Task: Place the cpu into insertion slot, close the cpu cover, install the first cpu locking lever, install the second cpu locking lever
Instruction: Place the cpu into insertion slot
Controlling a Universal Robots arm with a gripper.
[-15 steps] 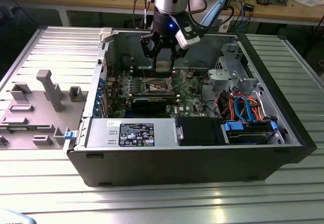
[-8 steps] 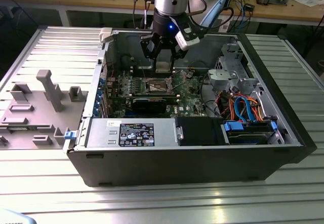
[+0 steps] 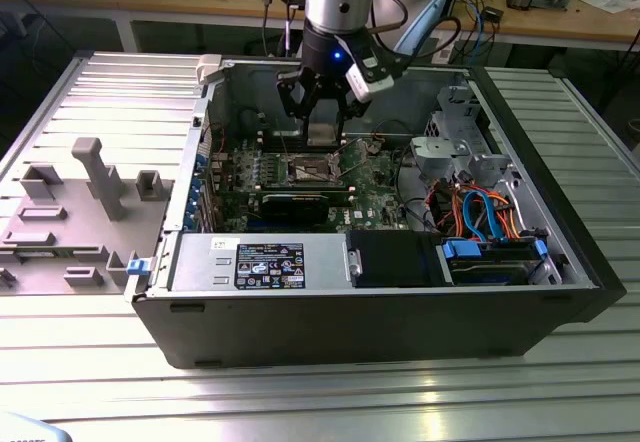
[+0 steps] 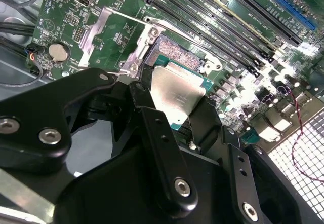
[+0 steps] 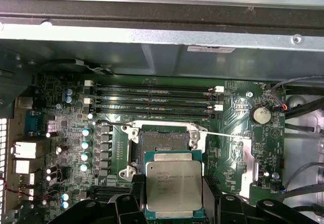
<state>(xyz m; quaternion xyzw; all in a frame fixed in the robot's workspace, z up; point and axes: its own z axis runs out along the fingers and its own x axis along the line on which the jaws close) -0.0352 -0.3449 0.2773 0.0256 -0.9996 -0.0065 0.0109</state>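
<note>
- The open computer case point(image 3: 350, 337) surrounds the gripper point(image 3: 322, 127), which reaches down into it from above. The case walls stand well clear of the fingers, so I judge there is room to work without brushing metal.
- The green motherboard point(image 3: 375, 197) lies flat beneath the gripper. The memory slots point(image 5: 152, 100) run past the far side of the socket. The descent is best kept straight, so that nothing on the board gets clipped.
- The gripper is closed on the cpu point(image 5: 173, 187), its dark fingers point(image 4: 152, 127) pinching two opposite edges. The silvery top of the chip faces up and is unobstructed.
- The cpu cover point(image 4: 92, 35) is swung open to one side of the gripper, lying away from the socket. It looks out of the path, and the chip should go in before the cover is touched.
- The insertion slot point(image 5: 163, 142) sits below the gripper and a little ahead of the held chip, its dark centre exposed. In the first wrist view the chip overlaps only the near rim, so I judge that it is not yet squarely over the opening.
- The chip hangs above the board, roughly level and not seated. Doing this step well means matching its edges to the socket rim, keeping it flat, and lowering it gently without pressing or sliding.
- A thin wire locking lever point(image 5: 223, 134) stretches out beside the socket, clear of the opening. It needs to remain clear as the chip goes in.
</note>
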